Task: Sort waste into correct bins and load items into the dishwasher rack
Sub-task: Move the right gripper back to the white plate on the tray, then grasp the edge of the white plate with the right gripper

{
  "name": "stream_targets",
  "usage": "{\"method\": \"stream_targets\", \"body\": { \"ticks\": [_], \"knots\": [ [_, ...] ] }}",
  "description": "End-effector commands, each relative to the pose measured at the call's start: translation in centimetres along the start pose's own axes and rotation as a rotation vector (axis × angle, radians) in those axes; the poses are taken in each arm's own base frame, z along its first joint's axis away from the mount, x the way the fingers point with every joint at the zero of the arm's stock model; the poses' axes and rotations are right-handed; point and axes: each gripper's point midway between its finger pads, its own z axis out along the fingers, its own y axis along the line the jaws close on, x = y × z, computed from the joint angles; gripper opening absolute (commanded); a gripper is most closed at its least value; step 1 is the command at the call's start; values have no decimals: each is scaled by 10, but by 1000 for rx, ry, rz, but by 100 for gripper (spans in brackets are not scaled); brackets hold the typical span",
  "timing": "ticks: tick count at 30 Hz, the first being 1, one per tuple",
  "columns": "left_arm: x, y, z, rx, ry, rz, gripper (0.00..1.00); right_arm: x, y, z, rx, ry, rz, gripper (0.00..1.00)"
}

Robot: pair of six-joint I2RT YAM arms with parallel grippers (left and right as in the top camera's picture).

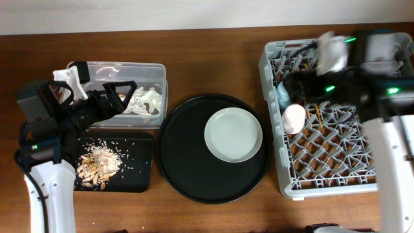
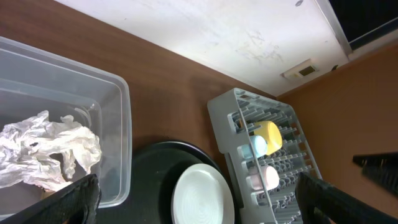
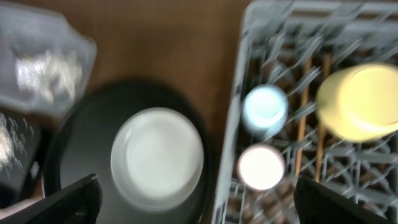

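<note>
Both end effectors are empty with jaws wide apart: the left gripper (image 2: 196, 183) is over the clear box (image 1: 123, 68) that holds the crumpled napkin (image 2: 46, 149). The right gripper (image 3: 198, 183) is above the dishwasher rack (image 1: 323, 175), and its arm hides the rack's far corner from overhead. The yellow bowl (image 3: 360, 102), blue cup (image 3: 265, 107), pink cup (image 3: 261, 167) and chopsticks (image 3: 303, 124) sit in the rack. The plate (image 1: 233, 134) rests on the round black tray (image 1: 181, 155), and food scraps (image 1: 97, 162) lie in the flat black tray (image 1: 139, 168).

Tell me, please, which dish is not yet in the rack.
The pale round plate: it lies on the round black tray, whereas the blue cup, pink cup and yellow bowl sit in the dishwasher rack.
</note>
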Motion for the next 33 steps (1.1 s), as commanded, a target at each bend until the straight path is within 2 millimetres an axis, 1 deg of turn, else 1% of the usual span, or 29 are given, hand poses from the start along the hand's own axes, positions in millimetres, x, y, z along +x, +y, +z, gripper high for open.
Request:
{"method": "stream_targets", "body": {
  "ticks": [1,5,6,7,8,9,10,11,15,17,18,20,27,30,32,33],
  "knots": [
    [-6,-8,-5,17,-15,10,99,32,31,37,60,153,-8,99],
    [-6,-8,-5,17,-15,10,99,70,91,76,-93,298,-110,99],
    [-6,-8,-5,17,-15,10,99,78,100,85,-113,324,-129,90],
    [-6,-8,-5,17,-15,10,99,86,108,93,-124,349,-146,78],
    [-6,-8,-5,17,-15,10,99,96,114,104,-123,381,-151,71],
    [-6,-8,-5,17,-15,10,99,110,123,120,-128,425,-176,57],
    [-6,-8,-5,17,-15,10,99,119,128,131,-129,453,-191,50],
    [-6,-8,-5,17,-15,10,99,126,130,139,-129,475,-201,46],
    [-6,-8,-5,17,-15,10,99,153,139,172,-125,556,-231,45],
    [-6,-8,-5,17,-15,10,99,162,142,184,-124,587,-238,45],
    [-6,-8,-5,17,-15,10,99,167,147,189,-130,600,-226,45],
    [-6,-8,-5,17,-15,10,99,174,159,194,-170,620,-229,45],
    [-6,-8,-5,17,-15,10,99,190,179,198,-187,632,-289,45],
    [-6,-8,-5,17,-15,10,99,194,177,202,-161,627,-300,45],
    [-6,-8,-5,17,-15,10,99,197,169,209,-113,610,-294,44],
    [-6,-8,-5,17,-15,10,99,199,166,214,-102,596,-293,42]
  ]
}}
